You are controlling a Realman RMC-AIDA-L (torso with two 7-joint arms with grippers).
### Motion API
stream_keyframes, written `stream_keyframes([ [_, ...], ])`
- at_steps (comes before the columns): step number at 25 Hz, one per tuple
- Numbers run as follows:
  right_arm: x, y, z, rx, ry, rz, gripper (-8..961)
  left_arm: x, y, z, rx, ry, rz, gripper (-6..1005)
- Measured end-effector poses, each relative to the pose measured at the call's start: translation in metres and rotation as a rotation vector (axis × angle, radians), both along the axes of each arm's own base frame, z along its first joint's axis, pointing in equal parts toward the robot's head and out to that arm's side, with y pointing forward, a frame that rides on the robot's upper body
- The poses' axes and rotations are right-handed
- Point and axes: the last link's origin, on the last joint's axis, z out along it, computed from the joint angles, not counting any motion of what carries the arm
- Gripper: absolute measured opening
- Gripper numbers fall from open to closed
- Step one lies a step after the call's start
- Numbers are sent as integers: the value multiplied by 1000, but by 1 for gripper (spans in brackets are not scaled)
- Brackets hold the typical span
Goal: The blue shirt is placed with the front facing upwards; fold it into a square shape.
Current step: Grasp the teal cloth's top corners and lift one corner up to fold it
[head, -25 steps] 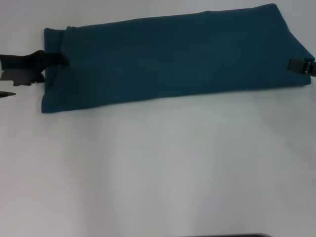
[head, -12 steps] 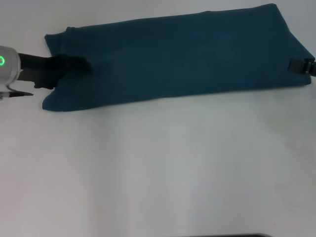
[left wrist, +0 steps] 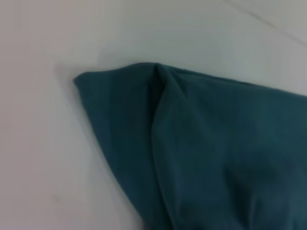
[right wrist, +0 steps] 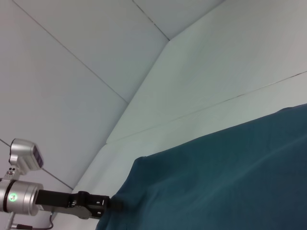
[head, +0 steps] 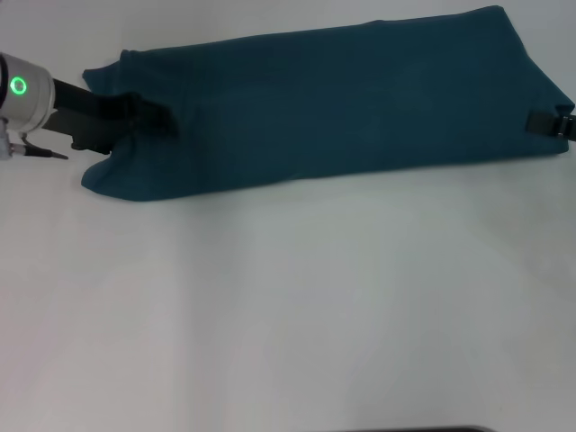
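— White desk (head: 288, 306) all the way across, pale panelled wall behind it in the right wrist view. Where's the blue shirt (head: 333, 103)?

— Lying along the far part of the desk, folded into a long band that runs from the robot's left to its right, the right end a little farther back. Plain cloth faces up; no lettering shows.

— And the left arm?

— It reaches in slanting steeply down from the left edge of the head view, silver wrist with a green ring light, then a black section. The left tool (head: 148, 117) sits at the left end of the band, its black tip on top of the cloth. That end looks bunched and lifted a little, with a fold line running back from the corner in the left wrist view. The right wrist view shows the same tool from afar, its tip (right wrist: 112, 203) meeting the shirt's edge.

— Clenched on the cloth?

— I can't tell; the fingers merge with the dark fabric.

— The right side?

— Only the tip of the right tool (head: 551, 123) shows at the right edge, raised and fairly level, above the band's right end. Whether it grips the cloth, I can't tell either.
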Motion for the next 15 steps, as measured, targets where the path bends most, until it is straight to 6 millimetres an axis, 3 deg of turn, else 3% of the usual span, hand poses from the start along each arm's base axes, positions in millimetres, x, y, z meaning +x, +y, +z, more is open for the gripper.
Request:
stream_keyframes([
  [9, 0, 0, 0, 2, 2, 1, 908, 6, 2, 3, 5, 8, -18, 675],
  [15, -1, 1, 1, 4, 3, 3, 908, 8, 3, 6, -7, 11, -22, 442],
])
